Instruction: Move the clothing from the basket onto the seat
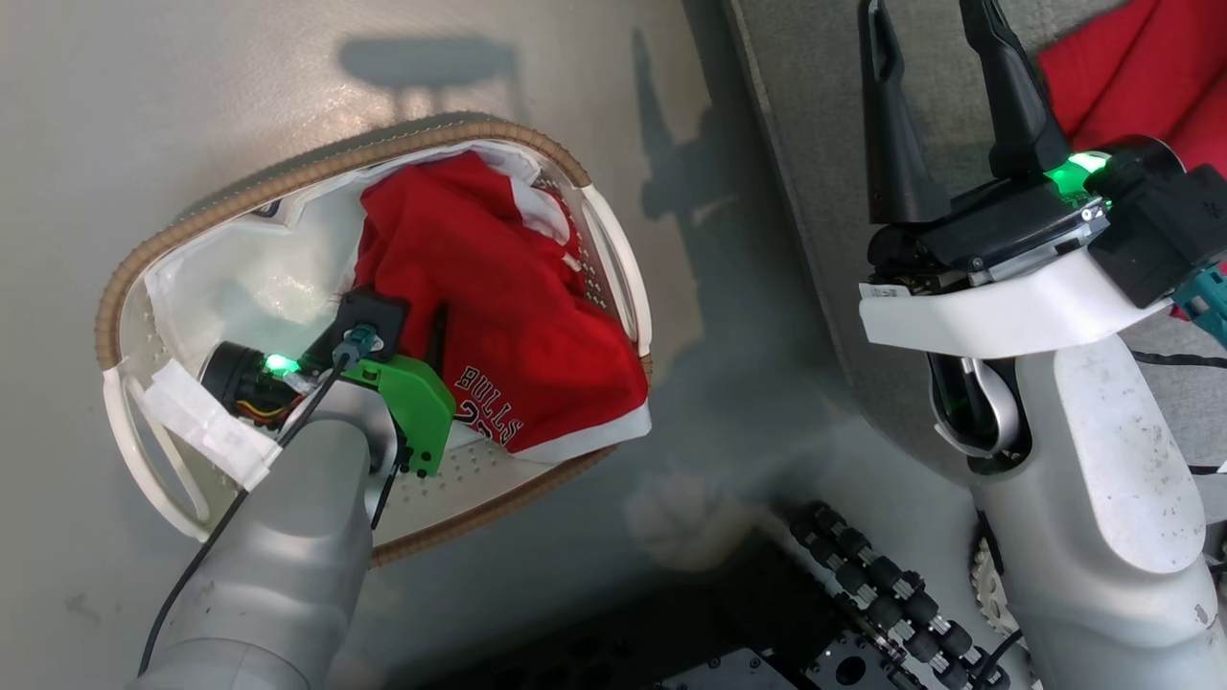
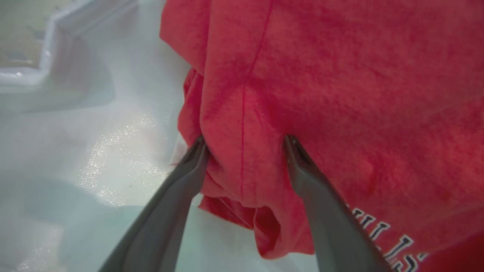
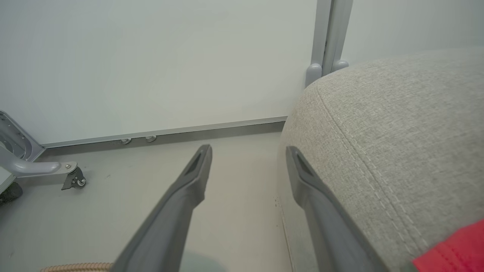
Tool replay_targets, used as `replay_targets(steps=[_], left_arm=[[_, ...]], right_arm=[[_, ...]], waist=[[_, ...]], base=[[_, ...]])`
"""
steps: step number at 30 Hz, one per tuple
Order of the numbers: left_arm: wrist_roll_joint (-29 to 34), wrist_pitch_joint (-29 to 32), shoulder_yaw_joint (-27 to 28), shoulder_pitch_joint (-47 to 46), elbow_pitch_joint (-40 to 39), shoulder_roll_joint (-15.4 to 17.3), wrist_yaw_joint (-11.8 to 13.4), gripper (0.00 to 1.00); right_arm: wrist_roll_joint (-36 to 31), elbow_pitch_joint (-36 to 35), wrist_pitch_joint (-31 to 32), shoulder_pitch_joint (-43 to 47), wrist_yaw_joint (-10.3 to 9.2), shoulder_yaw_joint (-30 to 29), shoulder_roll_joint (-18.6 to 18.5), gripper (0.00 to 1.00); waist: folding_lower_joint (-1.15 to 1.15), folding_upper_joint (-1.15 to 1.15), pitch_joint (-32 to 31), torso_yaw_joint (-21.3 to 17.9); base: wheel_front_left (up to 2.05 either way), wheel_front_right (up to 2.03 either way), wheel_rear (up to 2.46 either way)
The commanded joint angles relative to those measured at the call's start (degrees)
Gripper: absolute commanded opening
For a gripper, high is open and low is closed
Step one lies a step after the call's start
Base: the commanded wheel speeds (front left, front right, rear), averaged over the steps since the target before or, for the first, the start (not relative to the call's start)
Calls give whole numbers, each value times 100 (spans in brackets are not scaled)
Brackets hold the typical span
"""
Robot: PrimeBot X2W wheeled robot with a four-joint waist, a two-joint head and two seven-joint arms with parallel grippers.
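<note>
Inside the basket (image 1: 288, 182), the left tool (image 2: 244, 145) stands spread, its fingers astride a fold of the red lettered shirt (image 1: 498, 287). Right of the basket, the right tool (image 3: 247, 155) gapes empty by the seat (image 3: 397, 132), where a plain red garment (image 1: 1141, 67) lies.

I count two soft red garments: one red garment with white trim and "BULLS" lettering (image 1: 498, 287) at the left, one plain red garment (image 1: 1141, 67) at the far right. One oval white plastic basket with brown woven rim (image 1: 288, 182), one white cloth liner (image 1: 240, 287), one large grey woven-fabric seat (image 1: 815, 144). Two dark-fingered grippers: left gripper (image 2: 245, 141), right gripper (image 3: 248, 151).
</note>
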Motion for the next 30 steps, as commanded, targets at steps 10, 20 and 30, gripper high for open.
replay_targets(steps=[10, 20, 30], left_arm=[[-445, -5, -512, -98, -55, -8, -300, 0], [-1275, -5, -1389, 148, -571, 69, -301, 0], [-1921, -5, -1600, 730, -1301, 185, -301, 0]], right_arm=[[56, 47, -12, -89, -6, 76, -12, 100], [114, 239, -13, -101, -6, 64, -12, 100], [-63, 616, -12, 204, -6, 152, -14, 100]], waist=[[-1, 0, 27, -13], [-1, 0, -390, 36], [-1, 0, -1329, 270]], base=[[1, 1, 1], [0, 0, 0], [0, 0, 0]])
